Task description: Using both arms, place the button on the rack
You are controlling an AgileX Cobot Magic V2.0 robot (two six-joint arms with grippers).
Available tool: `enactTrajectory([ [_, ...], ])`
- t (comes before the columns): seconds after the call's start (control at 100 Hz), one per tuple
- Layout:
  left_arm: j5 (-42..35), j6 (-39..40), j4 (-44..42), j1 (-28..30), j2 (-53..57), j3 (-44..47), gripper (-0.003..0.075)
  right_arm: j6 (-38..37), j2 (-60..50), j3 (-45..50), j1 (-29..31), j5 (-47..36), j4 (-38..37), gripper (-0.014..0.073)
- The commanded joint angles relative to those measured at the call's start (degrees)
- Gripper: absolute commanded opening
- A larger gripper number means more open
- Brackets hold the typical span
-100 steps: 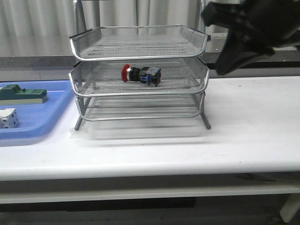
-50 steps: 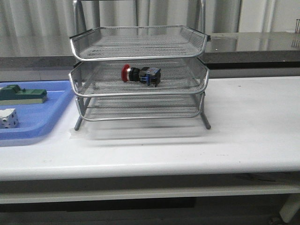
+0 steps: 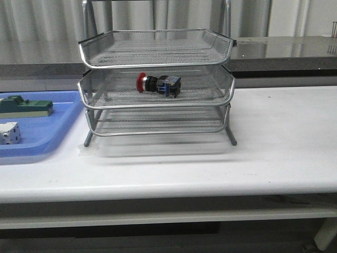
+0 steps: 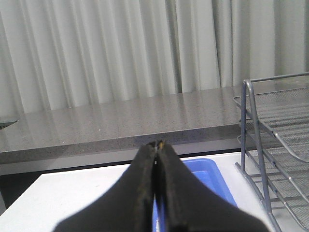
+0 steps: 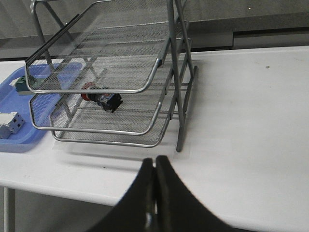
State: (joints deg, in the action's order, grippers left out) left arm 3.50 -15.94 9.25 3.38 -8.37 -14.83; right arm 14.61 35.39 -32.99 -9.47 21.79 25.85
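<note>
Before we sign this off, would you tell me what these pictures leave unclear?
- Front view: neither arm appears.
- Front view: blue tray cut off by the left edge.
- Front view: button lies behind the rack mesh; markings unreadable.
- Left wrist view: left pincer hides the tray's contents.
- Right wrist view: right pincer hides the table beneath.

text: none legible | button (image 3: 158, 84) markings possibly too small

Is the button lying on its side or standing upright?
On its side: the button lies in the rack's middle tray, red head pointing sideways.
</note>
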Motion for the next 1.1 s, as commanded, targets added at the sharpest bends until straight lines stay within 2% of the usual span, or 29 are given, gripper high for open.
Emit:
enactTrajectory([
  [0.0, -4.54, 0.55, 0.69, 0.06, -0.62, -1.47, -0.0021, 0.35, -0.13, -1.36, 0.41, -3.94, 0.14, -0.0057],
  [0.5, -4.54, 0.55, 0.69, 0.06, -0.62, -1.47, -0.0021, 0.4, -0.13, -1.36, 0.41, -4.03, -0.2, -0.0057],
  [0.75, -4.54, 0.55, 0.69, 0.06, -0.62, -1.47, -0.0021, 0.34, -2.8, 1.6, 0.41, -6.73, -7.7, -0.0057],
  [0.97, -4.54, 0.55, 0.69, 0.06, -0.62, -1.47, -0.0021, -0.58, -11.4, 11.01, 0.41, -13.91, -13.87, -0.0057],
  [1.09, -4.54, 0.55, 0.69, 0.06, -0.62, -1.47, -0.0021, -4.56, -17.55, 16.25, 0.41, -16.8, -20.17, -0.0057],
])
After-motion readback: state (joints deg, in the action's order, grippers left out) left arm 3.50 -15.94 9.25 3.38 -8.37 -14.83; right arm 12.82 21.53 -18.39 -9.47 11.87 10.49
